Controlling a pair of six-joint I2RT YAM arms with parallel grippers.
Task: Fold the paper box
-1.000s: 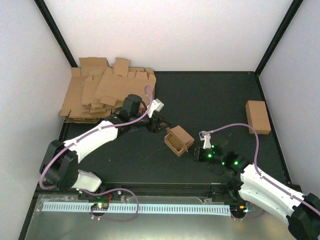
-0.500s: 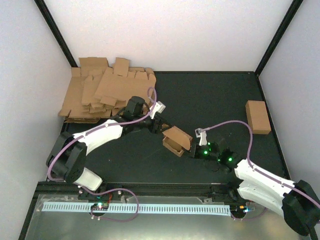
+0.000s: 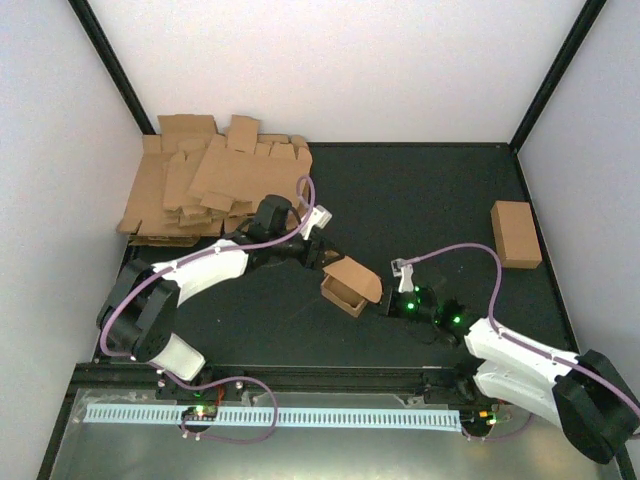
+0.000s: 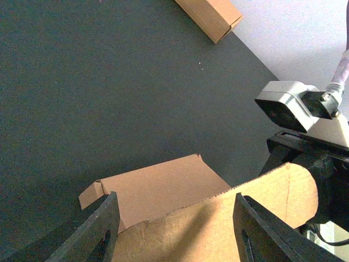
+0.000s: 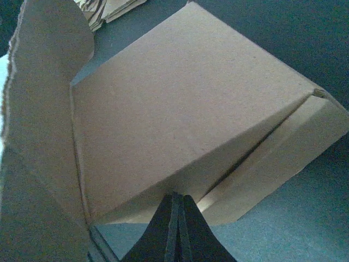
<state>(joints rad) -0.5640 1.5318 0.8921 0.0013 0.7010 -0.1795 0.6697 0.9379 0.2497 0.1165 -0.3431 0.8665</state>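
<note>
While reading across from the desk's far-left corner, pass over the heap of flat blanks (image 3: pixel 215 185). Next, left gripper (image 3: pixel 325 256): jaws apart, straddling a raised panel of the paper box (image 3: pixel 350 287), near the desk's middle, top unclosed. Then right gripper (image 3: pixel 386 304): fingers pressed together against the box's near-right side, apparently bracing; pinched cardboard impossible to confirm. Step in hand, by judgement: closing the lid. Needed next, probably: tipping that panel down and tucking. Lastly, closed brick (image 3: pixel 516 233) by the right edge.

A thick heap of flat cardboard blanks (image 3: pixel 210 190) fills the far left corner of the black bench (image 3: pixel 420 190). A closed brown carton (image 3: pixel 516 234) lies alone near the right wall, well apart.
</note>
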